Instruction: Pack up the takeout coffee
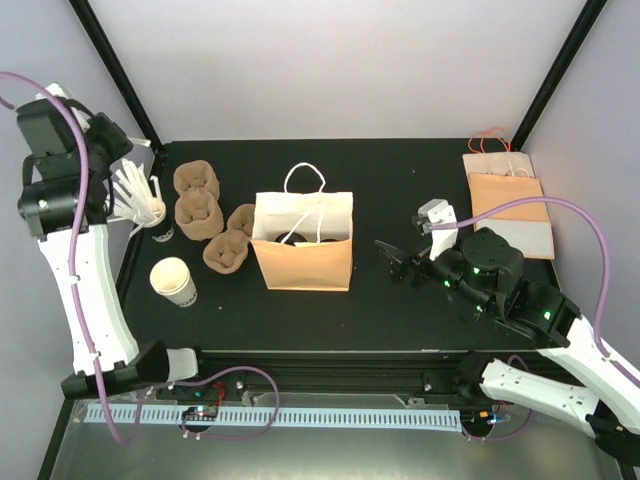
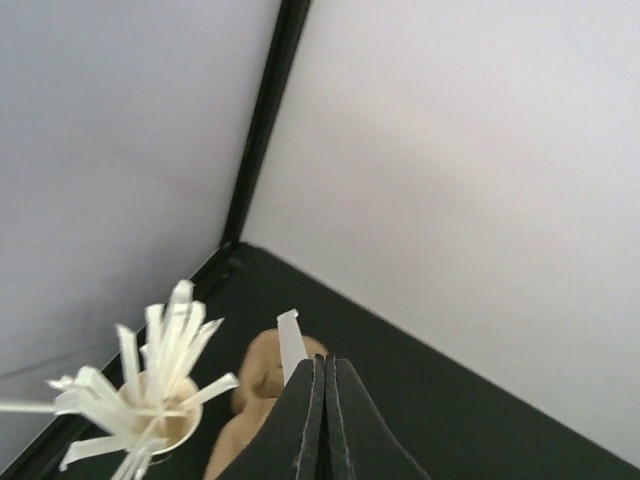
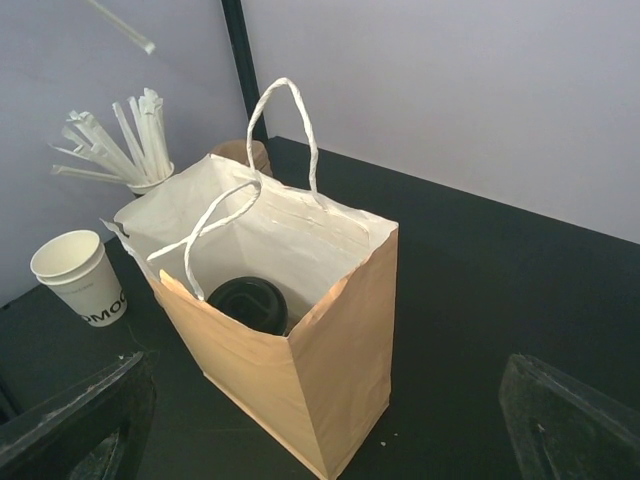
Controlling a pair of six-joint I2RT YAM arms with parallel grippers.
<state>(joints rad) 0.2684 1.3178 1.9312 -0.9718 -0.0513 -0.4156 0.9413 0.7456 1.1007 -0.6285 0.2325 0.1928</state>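
Right wrist: coffee (image 3: 248,304) is sitting upright on the floor of the bag (image 3: 340,385), black lid on, close to the wall on the left of this view.
Bag: standing upright mid-table, mouth gaping, handles up.
Progress: coffee is already resting inside the bag, so the main step looks done. My guess is that only an extra is left, namely the stirrer.
Left gripper (image 2: 322,362): jaws are pressing shut and seem to be pinching one stirrer (image 2: 290,345), raised above the stirrer cup (image 2: 170,425) at the far-left corner.
Right gripper (image 3: 320,420): jaws are standing wide apart, gripping nothing, pointing at the bag from its right side and not touching it.
Coffee vs right jaws: lying ahead of them and roughly centred in the gap as this view frames it, but the bag wall is standing between them.
Coffee vs left jaws: well apart, with the bag sitting toward mid-table from the stirrer cup.
Next, as I'm judging it: the stirrer needs carrying over the open mouth and dropping in beside the lid, with the handles possibly getting in the way.
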